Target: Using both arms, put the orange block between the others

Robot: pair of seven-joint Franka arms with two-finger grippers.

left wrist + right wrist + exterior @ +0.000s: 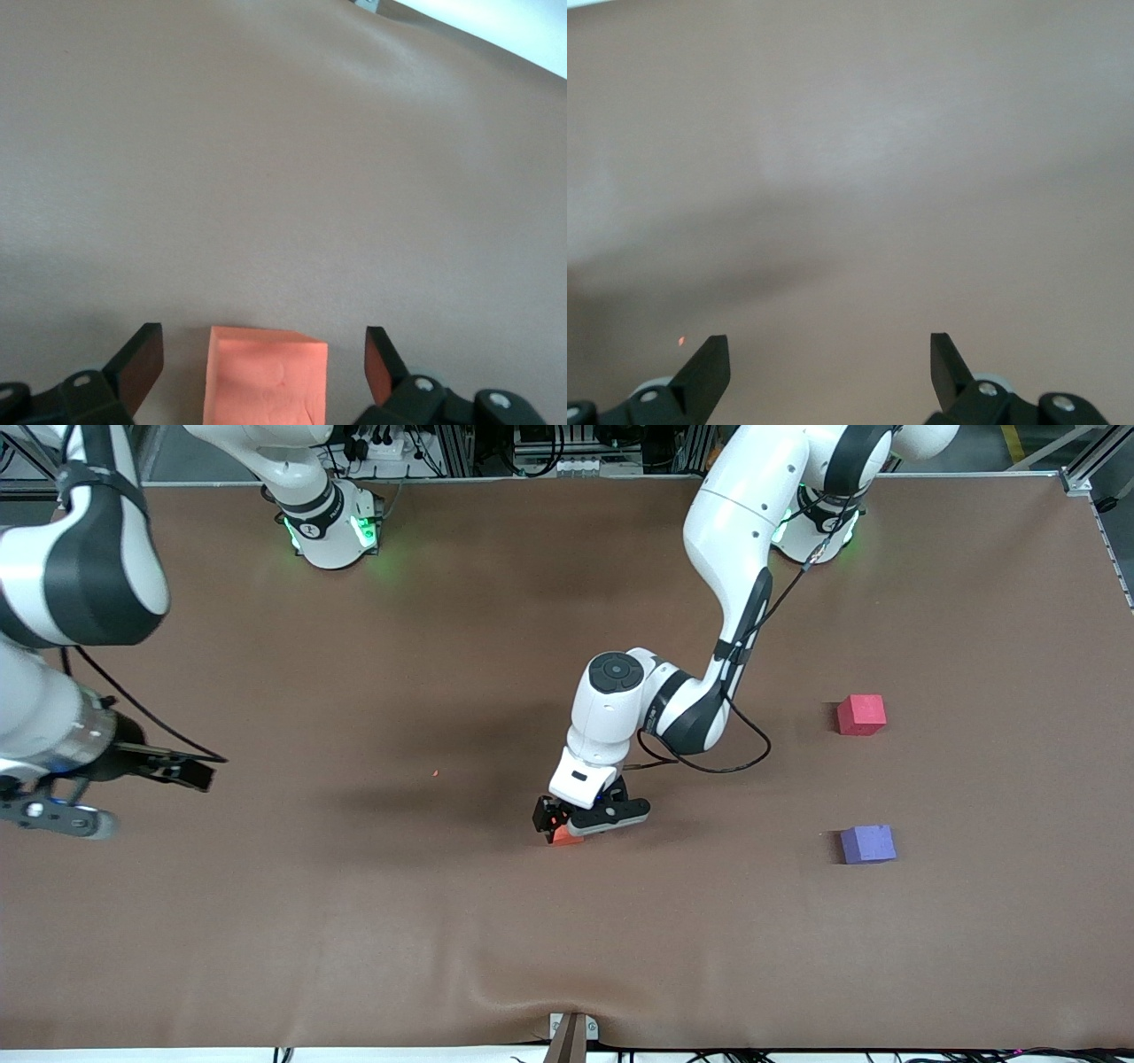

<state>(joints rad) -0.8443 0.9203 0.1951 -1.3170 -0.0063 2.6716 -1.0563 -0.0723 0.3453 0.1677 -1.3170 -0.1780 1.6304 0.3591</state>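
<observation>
Orange block (266, 376) lies between our left gripper's (264, 367) spread jaws, apparently not yet touched, ready for clamping; our right gripper (829, 372) moves, jaws spread, over bare table (443, 921).

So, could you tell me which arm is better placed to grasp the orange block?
Left: its open gripper straddles the orange block. The right gripper is moving, open, toward its own end of the table.

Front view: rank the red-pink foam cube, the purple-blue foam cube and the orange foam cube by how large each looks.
1-2. Red-pink foam cube and purple-blue foam cube: they look alike, so no ranking between them.
3. Orange foam cube: shows smallest only because the open left gripper hides most of it.
</observation>
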